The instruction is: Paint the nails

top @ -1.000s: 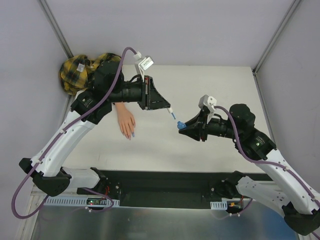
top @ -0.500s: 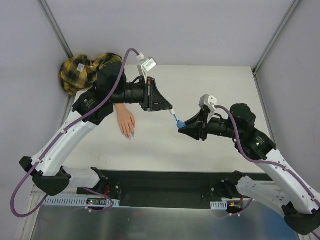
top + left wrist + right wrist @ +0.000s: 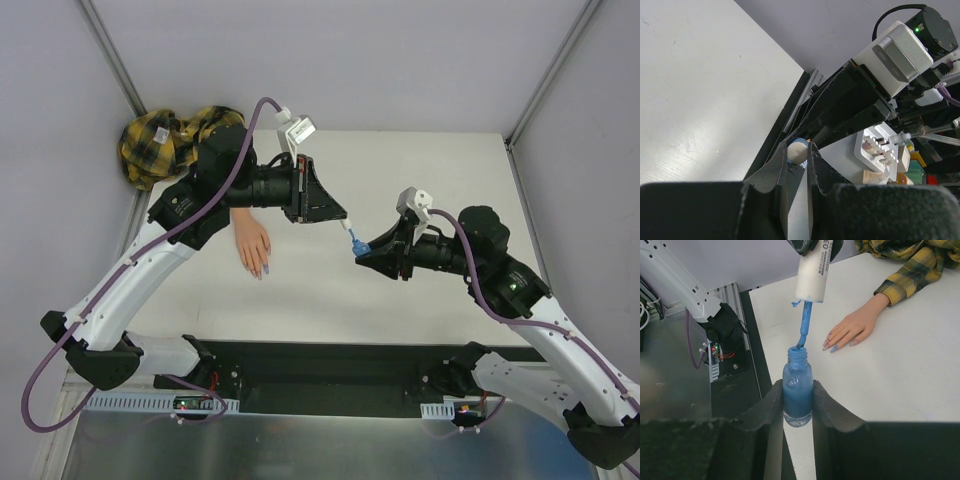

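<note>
The mannequin hand (image 3: 252, 245) lies palm down on the white table, with its plaid sleeve (image 3: 165, 140) bunched at the back left. In the right wrist view its nails (image 3: 832, 346) point toward the camera; most look pinkish and one looks blue. My left gripper (image 3: 341, 219) is shut on the white cap (image 3: 812, 270) of the brush (image 3: 804, 330). The cap's end shows between its fingers (image 3: 797, 150). My right gripper (image 3: 368, 252) is shut on the open blue bottle (image 3: 797, 390), held above the table to the right of the hand. The brush tip sits at the bottle's mouth.
A black strip (image 3: 320, 365) runs along the table's near edge by the arm bases. Grey walls and metal posts (image 3: 115, 60) close in the left, back and right. The left arm's white link and base (image 3: 685, 285) show beyond the table edge.
My left gripper has moved slightly right with the brush, bringing its tip from beside the bottle to the bottle's mouth. The right gripper and the hand have barely moved.
</note>
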### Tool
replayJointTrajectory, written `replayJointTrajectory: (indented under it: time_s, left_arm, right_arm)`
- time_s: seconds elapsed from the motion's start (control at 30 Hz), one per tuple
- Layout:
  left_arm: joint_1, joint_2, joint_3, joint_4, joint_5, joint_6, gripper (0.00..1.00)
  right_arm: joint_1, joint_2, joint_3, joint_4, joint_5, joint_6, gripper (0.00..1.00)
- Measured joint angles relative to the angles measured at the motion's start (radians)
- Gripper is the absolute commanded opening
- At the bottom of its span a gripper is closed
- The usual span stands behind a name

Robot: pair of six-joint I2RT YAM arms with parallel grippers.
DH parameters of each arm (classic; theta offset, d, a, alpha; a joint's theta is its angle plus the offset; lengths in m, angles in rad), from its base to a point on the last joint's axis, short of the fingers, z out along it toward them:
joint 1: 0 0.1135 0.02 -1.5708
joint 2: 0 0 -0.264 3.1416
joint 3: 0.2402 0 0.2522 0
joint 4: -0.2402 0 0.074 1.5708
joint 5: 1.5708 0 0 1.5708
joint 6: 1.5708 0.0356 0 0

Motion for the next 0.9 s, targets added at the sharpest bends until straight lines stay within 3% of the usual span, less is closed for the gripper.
replayJointTrajectory:
  time_s: [0.9]
  left_arm:
    - [-0.023,0.003,0.0,0.0,-0.006,-0.005,0.0]
  right_arm:
    - [0.0,0.01,0.0,0.008,0.0,0.005,0.0]
